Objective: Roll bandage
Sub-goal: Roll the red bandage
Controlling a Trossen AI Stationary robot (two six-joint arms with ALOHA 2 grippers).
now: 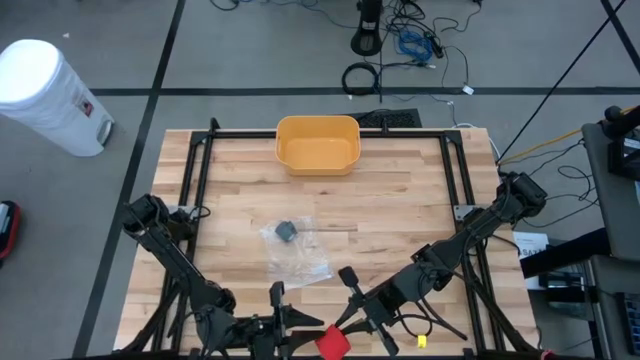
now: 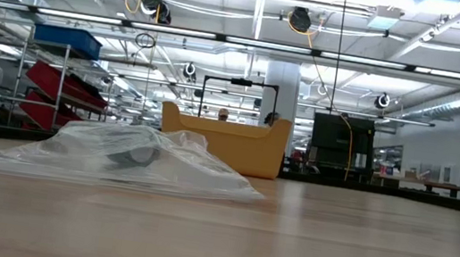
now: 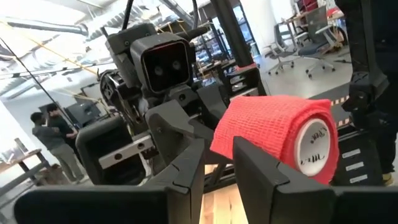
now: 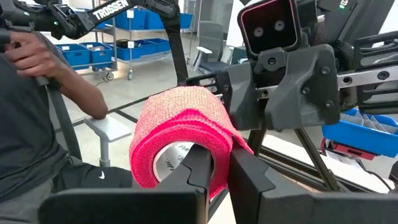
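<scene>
At the bottom centre of the high view the two grippers meet over the near table edge, and between them is the red bandage roll (image 1: 332,342). The left gripper (image 1: 278,322) comes from the bottom left and the right gripper (image 1: 362,312) from the bottom right.

In the left wrist view, the roll (image 3: 280,138) sits at the centre right with its white core toward the camera, and the left gripper (image 3: 217,163) has its fingers slightly apart; one finger seems to touch the roll, but I cannot tell whether it really grasps it. In the right wrist view, the right gripper (image 4: 219,168) has its fingers nearly together, pinched on the wall of the roll (image 4: 180,134), one finger inside the core. A person's arm (image 4: 59,74) shows at the upper left.

Farther, in the middle of the wooden table (image 1: 400,200), lies a clear plastic bag (image 1: 296,252) with a small grey object (image 1: 286,231) on it. At the far edge stands a yellow bin (image 1: 318,145). Beyond the table, upper left, is a white trash can (image 1: 45,92).
</scene>
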